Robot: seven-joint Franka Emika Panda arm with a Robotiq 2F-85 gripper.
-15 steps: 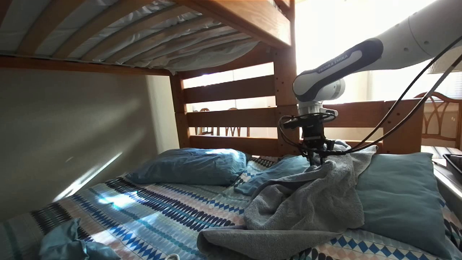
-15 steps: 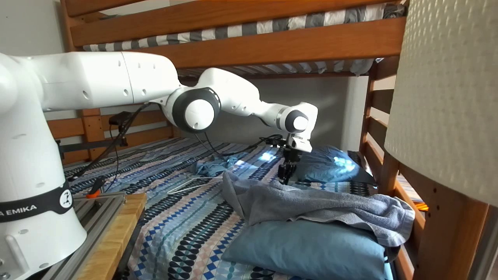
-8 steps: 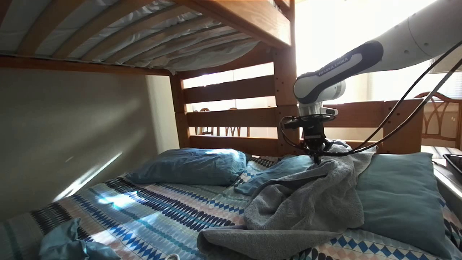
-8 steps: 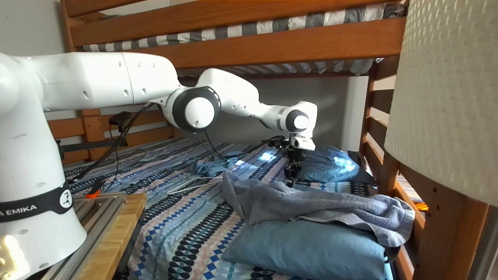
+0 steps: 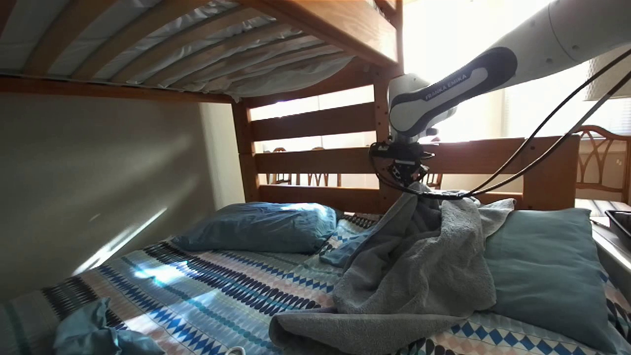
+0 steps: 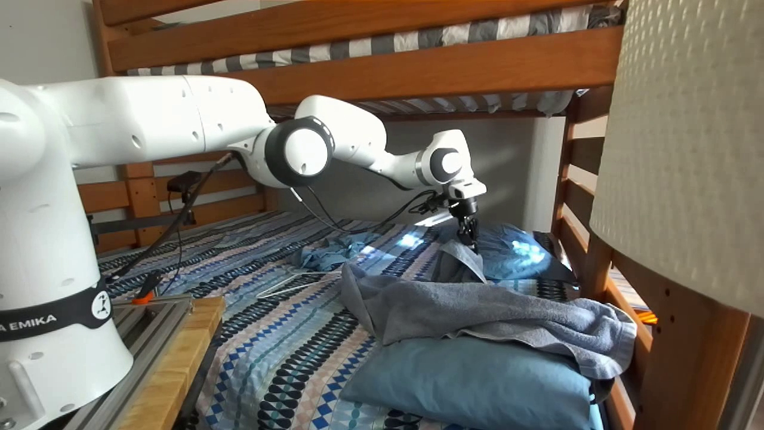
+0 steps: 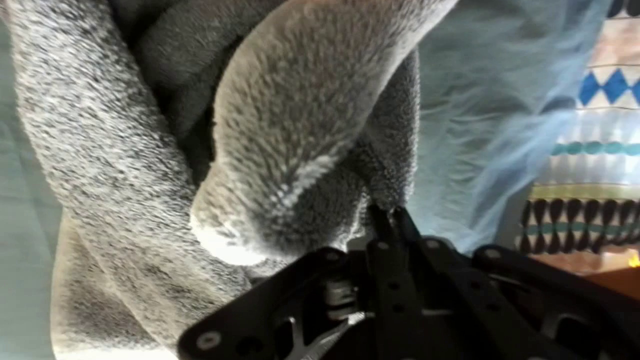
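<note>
One black gripper (image 7: 390, 212), fingers drawn close together, holds a fold of the grey towel (image 5: 434, 261) pinched at their tips. The grey towel, rumpled, stands in a peak beneath the gripper, and its bulk lies on the patterned sheet (image 5: 222, 291) and partly over a blue-green pillow (image 6: 471, 382), as both exterior views show. Progress, as far as can be judged: one portion is gripped and up above the rest; the greater part is low and bunched, neither spread flat nor squarely folded, and a crumpled blue cloth (image 6: 328, 255) lies well apart, untouched.
</note>
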